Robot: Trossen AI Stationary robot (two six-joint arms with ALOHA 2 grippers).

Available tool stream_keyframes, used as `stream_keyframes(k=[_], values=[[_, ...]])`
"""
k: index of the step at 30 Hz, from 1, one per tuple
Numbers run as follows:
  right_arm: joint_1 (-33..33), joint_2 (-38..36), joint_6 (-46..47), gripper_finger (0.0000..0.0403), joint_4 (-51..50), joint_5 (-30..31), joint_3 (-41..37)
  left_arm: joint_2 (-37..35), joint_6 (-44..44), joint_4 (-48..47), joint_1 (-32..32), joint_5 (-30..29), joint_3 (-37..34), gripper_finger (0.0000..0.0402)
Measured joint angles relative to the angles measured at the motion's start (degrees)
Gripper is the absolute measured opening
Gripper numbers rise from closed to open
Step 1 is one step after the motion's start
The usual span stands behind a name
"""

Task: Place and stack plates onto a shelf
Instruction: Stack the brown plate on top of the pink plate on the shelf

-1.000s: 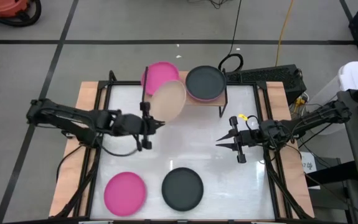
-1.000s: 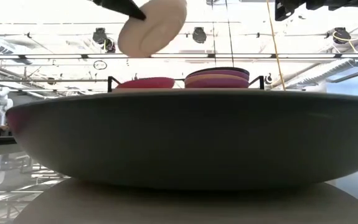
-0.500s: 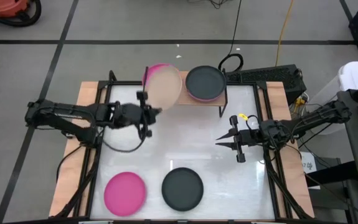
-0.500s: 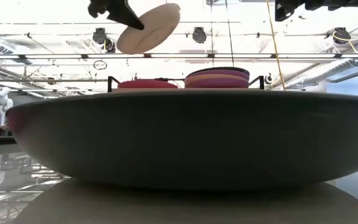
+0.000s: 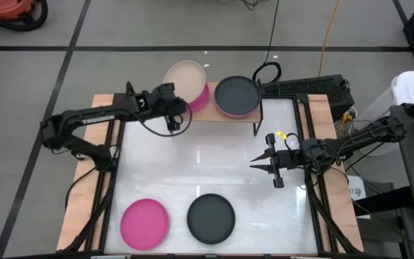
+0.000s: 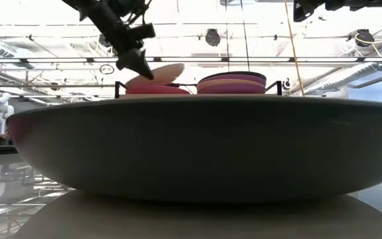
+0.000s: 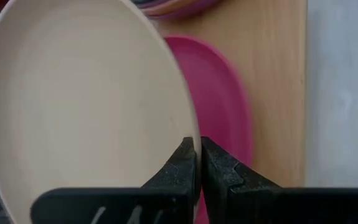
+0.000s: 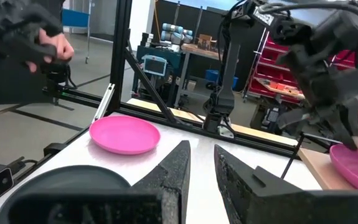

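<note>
My left gripper (image 5: 181,116) is over the shelf's (image 5: 225,119) left half, shut on a beige plate (image 5: 185,78). That plate hovers low over a hot pink plate (image 5: 202,98) lying on the shelf. On the shelf's right half stands a stack of plates topped by a dark grey one (image 5: 237,95). In the low view the beige plate (image 6: 163,72) sits just above the pink one (image 6: 157,89). My right gripper (image 5: 253,165) waits open above the table's right side, touching nothing. My left gripper pinches the beige plate's rim (image 7: 190,127) on the side nearest the table's near edge, one finger on the upper face and one beneath. The fingers (image 7: 182,163) slant in from the near left. The plate is slightly tilted; whether it touches the pink plate I cannot tell.
A hot pink plate (image 5: 145,221) and a dark grey plate (image 5: 211,218) lie flat near the table's near edge. The dark grey one fills the low view's foreground (image 6: 191,146). Bare white tabletop (image 5: 214,162) lies between shelf and these plates. A person's hand (image 8: 53,47) shows beyond the table.
My left gripper has moved toward the table's far edge and down to the shelf, carrying the beige plate. The plate has tipped from steeply tilted to nearly flat and now covers most of the hot pink plate on the shelf.
</note>
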Motion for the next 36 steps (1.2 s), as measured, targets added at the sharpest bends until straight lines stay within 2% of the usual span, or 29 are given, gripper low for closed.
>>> stream_keyframes(k=[6, 23, 31, 36], values=[[0.0, 0.0, 0.0, 0.0059, -0.2, 0.0, 0.0, 3.5, 0.3, -0.3, -0.8, 4.6, 0.1, 0.0009], [0.0, 0.0, 0.2, 0.0059, -0.5, 0.0, 0.0, 3.5, -6.0, -6.0, -6.9, 4.8, 0.4, 0.0009], [0.0, 0.0, 0.2, 0.0059, -0.4, 0.0, 0.0, 3.5, -7.6, -15.2, -8.8, 4.5, 6.8, 0.0009], [0.0, 0.0, 0.2, 0.0059, -0.4, 0.0, 0.0, 3.6, -8.1, -16.3, -8.6, 3.7, 9.1, 0.0017]])
